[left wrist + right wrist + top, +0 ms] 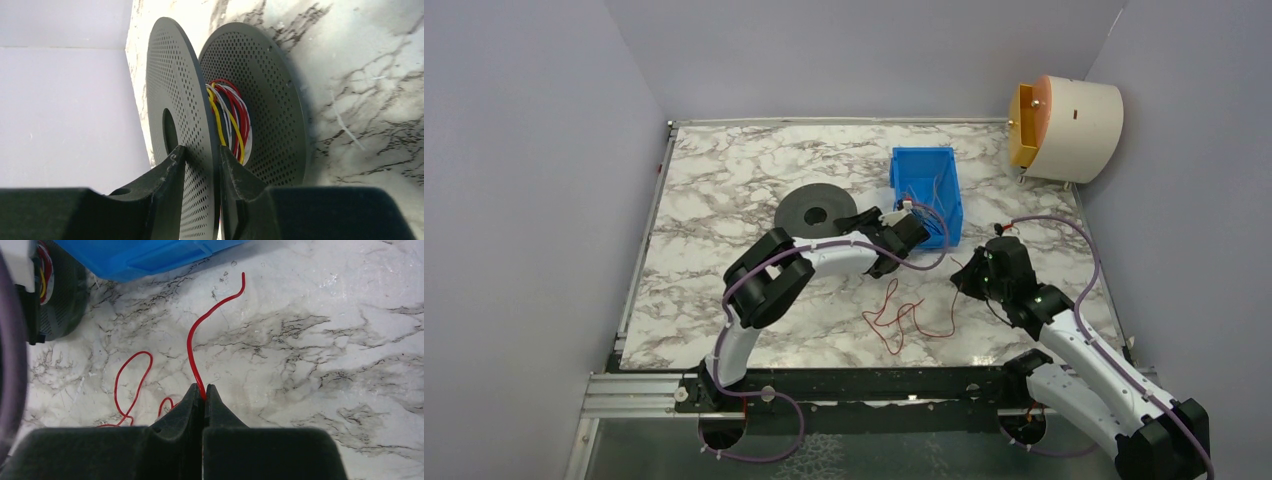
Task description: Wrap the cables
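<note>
Fingers (pixel 220 412) of the right gripper (pixel 202 390) are pressed flat together with the red cable (pixel 192 340) pinched at their very tips; from there the cable rises in a curve across the marble table (pixel 325 340) and its free end lies near the blue bin (pixel 150 255) without touching it. More of the same red strand lies in loose loops on the marble to the left of the fingers, and from above these loops sit between the two arms, in front of the bin. The left gripper (pixel 201 152) is turned sideways beside the bin, and its fingers (pixel 170 170) stand narrow on either side of the near flange of a black spool (pixel 260 100), the perforated disc sandwiched between them with no gap that I can make out. The spool lies flat on the table, and on its core between the two flanges are wound cables (pixel 232 115) in red, yellow and white. The black disc (pixel 816 210) left of the bin is the top flange of this same spool, at the left gripper's fingers. A cream drum (pixel 1069 125) with an orange face hangs at the far right wall
</note>
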### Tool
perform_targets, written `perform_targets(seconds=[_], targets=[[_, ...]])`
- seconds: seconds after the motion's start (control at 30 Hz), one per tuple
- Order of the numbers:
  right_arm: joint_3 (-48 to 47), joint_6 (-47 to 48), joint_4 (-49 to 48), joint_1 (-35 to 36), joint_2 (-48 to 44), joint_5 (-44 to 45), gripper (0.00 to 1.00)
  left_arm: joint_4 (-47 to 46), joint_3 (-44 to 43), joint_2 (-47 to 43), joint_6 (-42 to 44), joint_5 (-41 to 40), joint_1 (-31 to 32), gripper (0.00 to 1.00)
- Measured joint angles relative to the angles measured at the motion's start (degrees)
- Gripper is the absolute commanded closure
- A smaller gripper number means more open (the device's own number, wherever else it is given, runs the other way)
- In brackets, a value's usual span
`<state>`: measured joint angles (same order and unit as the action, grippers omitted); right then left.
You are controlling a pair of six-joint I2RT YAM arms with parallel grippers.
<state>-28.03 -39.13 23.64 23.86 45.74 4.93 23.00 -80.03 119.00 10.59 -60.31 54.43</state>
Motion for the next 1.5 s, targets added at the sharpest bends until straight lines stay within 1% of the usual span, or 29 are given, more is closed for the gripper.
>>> perform_targets(seconds=[0.17, 0.3, 0.5, 0.73, 0.9, 1.1, 1.33, 1.4, 1.5], targets=[[0.0, 0.1, 0.0, -0.1, 0.0, -0.1, 0.99, 1.1, 0.0, -3.9, -0.1, 0.0, -0.3, 1.00], [0.0, 0.4, 0.0, -0.2, 0.0, -0.1, 0.99, 3.0, -0.4, -8.4, 0.6, -1.5, -0.2, 1.00], [-1.0, 1.8, -0.4, -0.2, 1.4, -0.7, 0.99, 5.4, -2.8, -13.9, -0.9, 0.1, 0.0, 1.00], [-3.2, 4.6, -1.3, -0.2, 3.5, -2.7, 0.99, 12.7, -4.1, -19.8, -5.0, 4.9, 0.1, 1.00], [-7.1, 9.6, -1.3, -0.3, 4.7, -4.9, 0.99, 17.5, -5.0, -26.1, -8.1, 10.4, 0.0, 1.00], [-11.2, 17.5, -2.7, -0.3, 4.3, -12.7, 0.99, 19.3, -2.9, -32.2, -10.3, 18.5, -0.4, 1.00], [-14.3, 25.2, -3.9, -0.3, 1.7, -26.1, 0.99, 19.7, 4.7, -37.4, -10.6, 30.7, -2.6, 1.00], [-15.7, 26.9, -3.9, -0.3, 1.5, -30.1, 0.99, 19.8, 8.0, -39.2, -10.5, 34.1, -3.8, 1.00], [-18.6, 29.1, -3.8, -0.3, 1.6, -36.2, 0.99, 19.3, 10.2, -41.3, -10.1, 38.2, -5.1, 1.00]])
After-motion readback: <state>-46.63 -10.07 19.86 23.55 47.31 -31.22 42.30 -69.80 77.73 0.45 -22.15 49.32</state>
